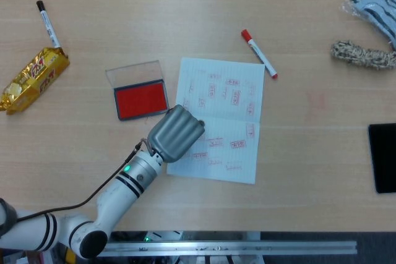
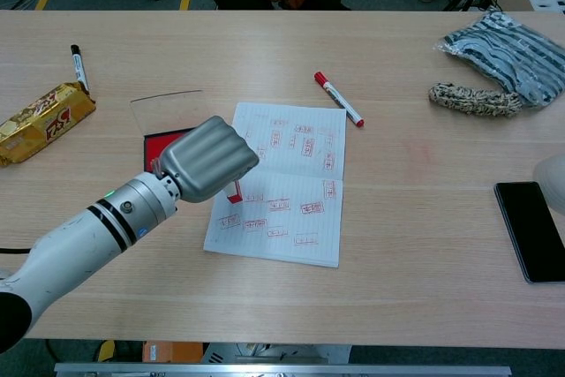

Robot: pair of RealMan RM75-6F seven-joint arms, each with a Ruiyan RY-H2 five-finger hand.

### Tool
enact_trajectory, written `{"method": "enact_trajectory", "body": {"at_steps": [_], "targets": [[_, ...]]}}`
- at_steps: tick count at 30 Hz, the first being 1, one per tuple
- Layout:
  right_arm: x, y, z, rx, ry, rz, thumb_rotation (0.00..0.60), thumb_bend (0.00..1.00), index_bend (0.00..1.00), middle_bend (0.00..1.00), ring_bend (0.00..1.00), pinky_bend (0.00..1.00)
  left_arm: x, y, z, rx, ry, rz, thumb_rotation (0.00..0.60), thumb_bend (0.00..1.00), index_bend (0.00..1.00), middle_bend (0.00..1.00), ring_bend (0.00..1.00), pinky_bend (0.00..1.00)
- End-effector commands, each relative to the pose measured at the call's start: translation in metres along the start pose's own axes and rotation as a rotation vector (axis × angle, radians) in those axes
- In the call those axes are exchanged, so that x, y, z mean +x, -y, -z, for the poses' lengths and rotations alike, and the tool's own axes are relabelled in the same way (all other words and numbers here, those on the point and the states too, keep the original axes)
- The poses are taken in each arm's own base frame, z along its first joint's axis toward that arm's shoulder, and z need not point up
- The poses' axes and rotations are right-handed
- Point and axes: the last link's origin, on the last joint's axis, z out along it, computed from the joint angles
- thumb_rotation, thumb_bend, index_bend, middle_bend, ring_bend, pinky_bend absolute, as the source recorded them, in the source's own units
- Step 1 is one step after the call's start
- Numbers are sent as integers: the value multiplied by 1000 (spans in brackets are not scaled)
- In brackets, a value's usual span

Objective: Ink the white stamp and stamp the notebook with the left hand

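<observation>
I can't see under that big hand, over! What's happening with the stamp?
Left hand holds the stamp, low over the notebook. Ink pad open beside it. Right hand barely in view. Nothing blocking.

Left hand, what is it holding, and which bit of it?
The left hand holds the stamp by its top; only the stamp's red lower end shows beneath the hand, over the notebook.
</observation>
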Motion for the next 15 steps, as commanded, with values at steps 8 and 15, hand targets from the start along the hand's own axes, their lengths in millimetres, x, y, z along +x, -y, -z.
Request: {"method": "enact_trajectory", "body": {"at_steps": [8,15], "targets": [[1,0,1,-4,-2,5,600,218,335,350,288,445,-13,-5,-6,6,-6,-21,600,270,574,1000,1000,1000],[3,-1,2,-9,-6,7,600,219,335,350,288,445,-19,-9,-6,-2,3,-31,600,270,574,1000,1000,1000]]}}
